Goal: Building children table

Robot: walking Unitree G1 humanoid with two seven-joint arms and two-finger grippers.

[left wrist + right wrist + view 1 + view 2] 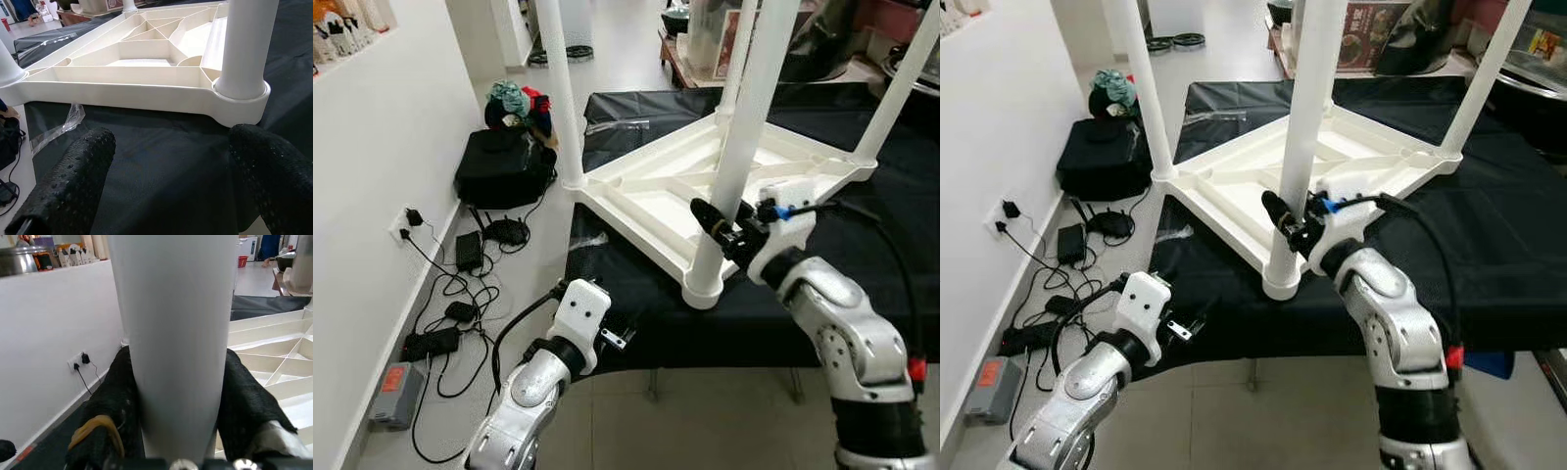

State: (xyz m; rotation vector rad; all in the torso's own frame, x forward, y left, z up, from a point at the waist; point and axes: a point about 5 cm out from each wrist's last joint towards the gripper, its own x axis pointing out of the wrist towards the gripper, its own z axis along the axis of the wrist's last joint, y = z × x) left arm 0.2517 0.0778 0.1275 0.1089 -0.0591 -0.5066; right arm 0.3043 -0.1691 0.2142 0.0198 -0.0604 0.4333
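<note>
White plastic children's table (pixel 656 196) is upside down on the black cloth-covered work surface (pixel 891 211), centre of the head-camera frame, ribbed underside up. Legs stick upward from its corners: near one, a white round plastic leg (pixel 739 147), seated in the corner socket closest to the robot; another at the left corner (pixel 560 93); a third at the right (pixel 901 83).

Right gripper (pixel 729 227) is clamped round the near leg a little above its socket, centre-right of frame. Right wrist view: black fingers (pixel 110 401) pressed on both sides of the tube, tube between them.

Left gripper (pixel 166 191), low at centre-left in the head view, sits at the cloth's near edge, just short of the table. Fingers spread wide, nothing in them. Left wrist view looks over the cloth at the tabletop rim and the near leg's socket; crumpled clear plastic wrap (pixel 56 129) lies on the cloth by the table rim.

Left of frame on the floor by the white wall (pixel 372 147): black bag (pixel 501 166), tangle of black cables and power adapters (pixel 460 284), grey box with orange label (pixel 393 390).
</note>
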